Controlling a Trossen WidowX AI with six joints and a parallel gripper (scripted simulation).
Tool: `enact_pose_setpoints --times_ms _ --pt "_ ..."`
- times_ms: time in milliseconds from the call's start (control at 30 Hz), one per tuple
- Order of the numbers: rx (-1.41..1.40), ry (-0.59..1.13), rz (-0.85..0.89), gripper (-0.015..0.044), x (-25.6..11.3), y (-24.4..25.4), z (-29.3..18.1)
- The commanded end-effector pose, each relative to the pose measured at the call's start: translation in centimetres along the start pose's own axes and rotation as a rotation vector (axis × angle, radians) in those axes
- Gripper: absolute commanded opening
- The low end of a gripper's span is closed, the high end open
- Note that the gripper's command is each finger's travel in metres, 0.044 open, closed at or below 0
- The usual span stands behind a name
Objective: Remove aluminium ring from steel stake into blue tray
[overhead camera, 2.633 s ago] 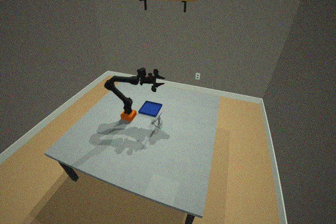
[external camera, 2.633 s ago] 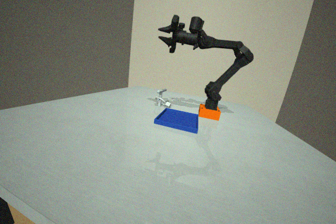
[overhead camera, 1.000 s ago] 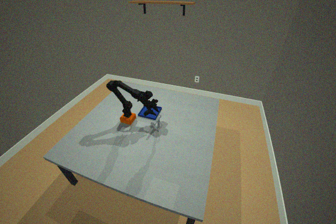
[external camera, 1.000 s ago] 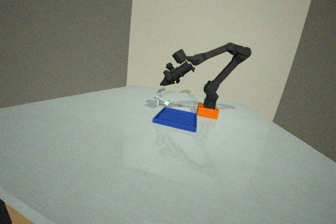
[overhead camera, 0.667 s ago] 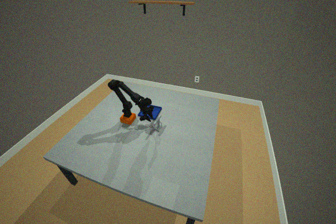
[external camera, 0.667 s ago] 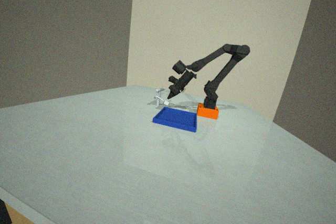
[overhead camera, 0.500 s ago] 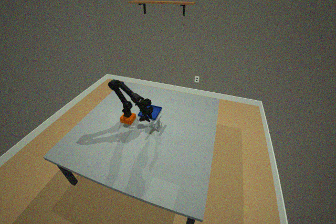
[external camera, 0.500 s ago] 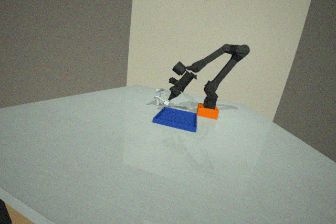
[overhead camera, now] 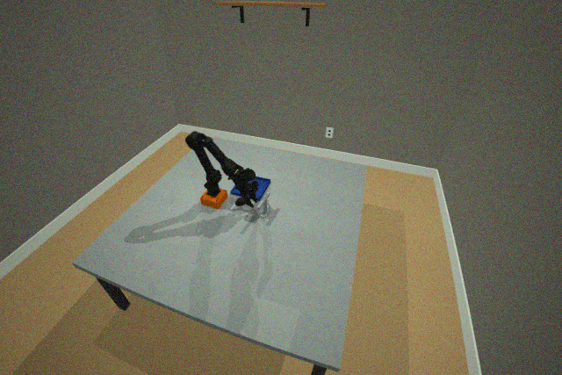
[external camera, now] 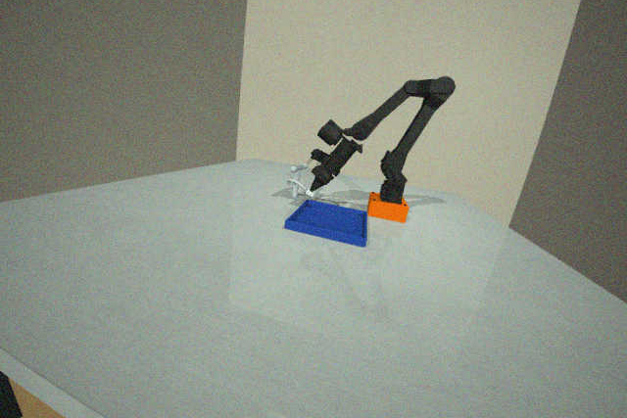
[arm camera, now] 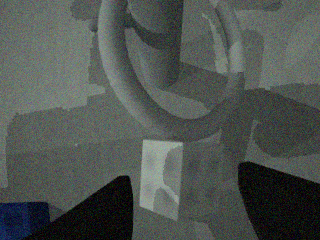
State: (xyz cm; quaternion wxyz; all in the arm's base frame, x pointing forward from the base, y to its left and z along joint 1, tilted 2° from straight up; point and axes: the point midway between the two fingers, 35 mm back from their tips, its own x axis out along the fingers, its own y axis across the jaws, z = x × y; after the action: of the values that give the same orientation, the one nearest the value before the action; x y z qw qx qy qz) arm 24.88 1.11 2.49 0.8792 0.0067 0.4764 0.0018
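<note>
Wrist view first: nearest are the two fingertips of the gripper (overhead camera: 255, 205) (external camera: 311, 192) (arm camera: 185, 185), parted, with nothing between them. Just beyond stands one pale tab (external camera: 309, 193) (arm camera: 160, 175), fixed to one ring (external camera: 300, 184) (arm camera: 117, 65), which still encircles the single stake (external camera: 295, 187) (arm camera: 162, 45) and looks tilted. Being aluminium, the ring should prove light, stiff and fairly slippery, hardly fragile; its flat tab seems the best hold. Outside, one blue tray (overhead camera: 262, 187) (external camera: 326, 237) (arm camera: 24, 220) sits near the stake on one desk (overhead camera: 313, 243) (external camera: 176, 261).
</note>
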Motion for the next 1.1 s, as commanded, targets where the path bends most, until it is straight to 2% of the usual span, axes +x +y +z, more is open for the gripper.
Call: enact_pose_setpoints --times_ms 0,467,1067 --pt "-0.004 0.011 0.005 0.02 0.7 0.1 -0.4" --pt "-0.004 0.011 0.005 0.02 2.5 0.0 -0.6" --pt "0.0 0.003 0.0 0.008 2.3 0.0 -0.3"
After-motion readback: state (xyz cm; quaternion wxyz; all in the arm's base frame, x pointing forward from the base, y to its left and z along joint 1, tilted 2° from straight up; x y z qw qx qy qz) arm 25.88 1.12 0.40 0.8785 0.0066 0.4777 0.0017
